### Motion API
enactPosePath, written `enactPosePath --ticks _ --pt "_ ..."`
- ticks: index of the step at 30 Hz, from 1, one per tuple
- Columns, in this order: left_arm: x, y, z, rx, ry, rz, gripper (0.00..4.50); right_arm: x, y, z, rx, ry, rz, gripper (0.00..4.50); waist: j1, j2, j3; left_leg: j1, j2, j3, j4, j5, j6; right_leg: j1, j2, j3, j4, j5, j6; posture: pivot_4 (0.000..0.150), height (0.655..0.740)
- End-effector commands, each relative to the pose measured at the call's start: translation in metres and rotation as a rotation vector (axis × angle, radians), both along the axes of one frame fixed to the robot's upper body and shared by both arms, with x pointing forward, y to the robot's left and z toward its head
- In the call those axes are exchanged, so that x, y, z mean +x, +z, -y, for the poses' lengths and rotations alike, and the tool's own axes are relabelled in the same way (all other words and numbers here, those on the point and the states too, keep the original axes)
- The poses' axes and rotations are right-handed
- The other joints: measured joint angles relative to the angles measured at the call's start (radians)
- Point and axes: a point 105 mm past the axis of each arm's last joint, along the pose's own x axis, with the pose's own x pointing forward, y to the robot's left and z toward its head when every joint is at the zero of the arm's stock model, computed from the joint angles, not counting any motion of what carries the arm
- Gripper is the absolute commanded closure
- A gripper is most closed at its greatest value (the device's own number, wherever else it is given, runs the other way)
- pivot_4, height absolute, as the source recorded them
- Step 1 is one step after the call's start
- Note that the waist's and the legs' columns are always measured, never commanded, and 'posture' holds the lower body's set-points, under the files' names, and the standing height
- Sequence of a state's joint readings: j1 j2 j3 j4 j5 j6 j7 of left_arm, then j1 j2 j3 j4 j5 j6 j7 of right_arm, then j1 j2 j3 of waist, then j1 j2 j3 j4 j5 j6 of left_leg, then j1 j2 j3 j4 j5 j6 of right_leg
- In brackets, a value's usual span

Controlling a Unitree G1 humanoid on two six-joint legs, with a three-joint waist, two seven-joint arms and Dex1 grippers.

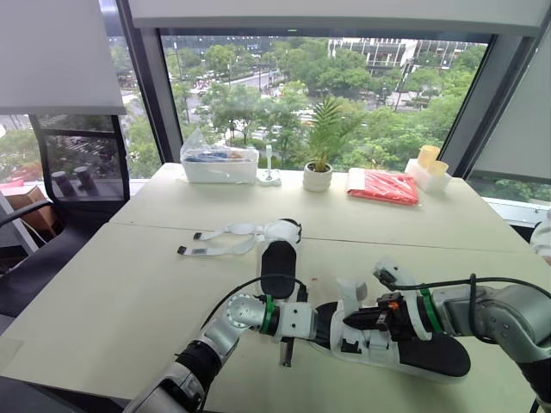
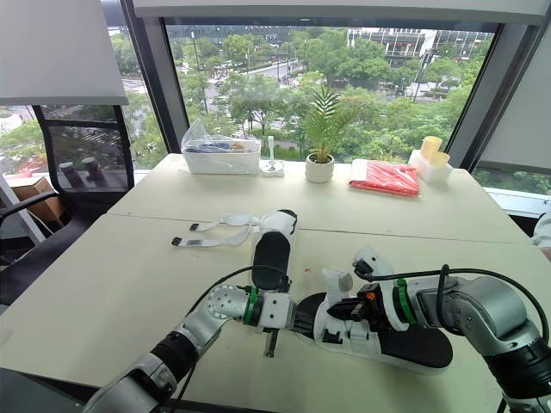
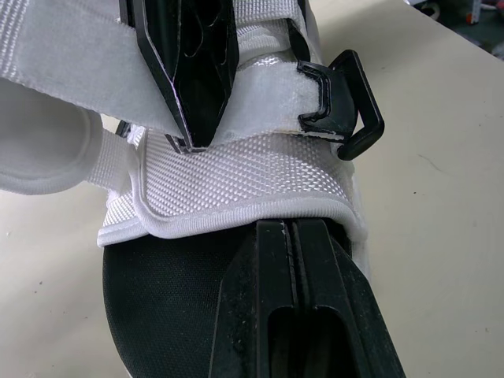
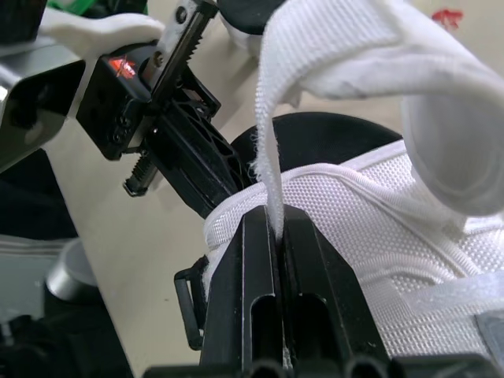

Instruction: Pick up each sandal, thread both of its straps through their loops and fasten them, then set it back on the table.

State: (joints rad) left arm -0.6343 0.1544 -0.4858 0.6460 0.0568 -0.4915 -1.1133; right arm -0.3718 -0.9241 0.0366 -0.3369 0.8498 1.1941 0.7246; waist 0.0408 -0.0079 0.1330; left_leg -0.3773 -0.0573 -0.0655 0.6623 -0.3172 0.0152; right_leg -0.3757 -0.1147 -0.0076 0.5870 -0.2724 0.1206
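Office, meeting table (image 1: 129,284), mesh chair (image 1: 82,159) (city window (image 1: 258,77))

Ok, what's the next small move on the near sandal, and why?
Probably the right gripper should carry the white strap it pinches toward the black loop and feed the end through. The strap stands free above the near sandal, the loop's opening looks empty, and the left gripper is shut on the sandal's edge, steadying it.

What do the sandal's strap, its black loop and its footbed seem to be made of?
The strap: white woven synthetic webbing, matt; the coarse weave shows. The loop: probably moulded black plastic, smooth with a slight sheen. The footbed: black, finely textured, likely foam or fabric-covered rubber.
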Motion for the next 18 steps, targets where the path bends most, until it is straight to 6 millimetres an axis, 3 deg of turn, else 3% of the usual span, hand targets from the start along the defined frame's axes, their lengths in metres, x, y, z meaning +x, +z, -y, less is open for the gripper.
enactPosePath --ticks 1,10,18 --pt "-0.016 -0.063 -0.028 0.251 0.020 -0.151 4.50 -0.009 -0.001 -0.007 0.001 0.056 0.000 4.46 0.000 0.000 0.000 0.000 0.000 0.000 0.000 0.000 0.000 0.000 0.000 0.000 0.000 0.000 0.000 0.150 0.7374" --pt "-0.017 -0.063 -0.027 0.253 0.006 -0.147 4.50 -0.013 0.013 -0.013 -0.028 0.122 0.074 4.46 0.000 0.000 0.000 0.000 0.000 0.000 0.000 0.000 0.000 0.000 0.000 0.000 -0.001 0.000 0.000 0.150 0.7374" --pt "-0.017 -0.062 -0.026 0.252 0.006 -0.141 4.50 -0.022 0.009 -0.013 -0.074 0.190 0.054 4.46 0.000 0.000 0.000 0.000 0.000 0.000 -0.001 -0.001 0.001 0.000 0.000 0.000 -0.003 0.000 0.000 0.150 0.7374"
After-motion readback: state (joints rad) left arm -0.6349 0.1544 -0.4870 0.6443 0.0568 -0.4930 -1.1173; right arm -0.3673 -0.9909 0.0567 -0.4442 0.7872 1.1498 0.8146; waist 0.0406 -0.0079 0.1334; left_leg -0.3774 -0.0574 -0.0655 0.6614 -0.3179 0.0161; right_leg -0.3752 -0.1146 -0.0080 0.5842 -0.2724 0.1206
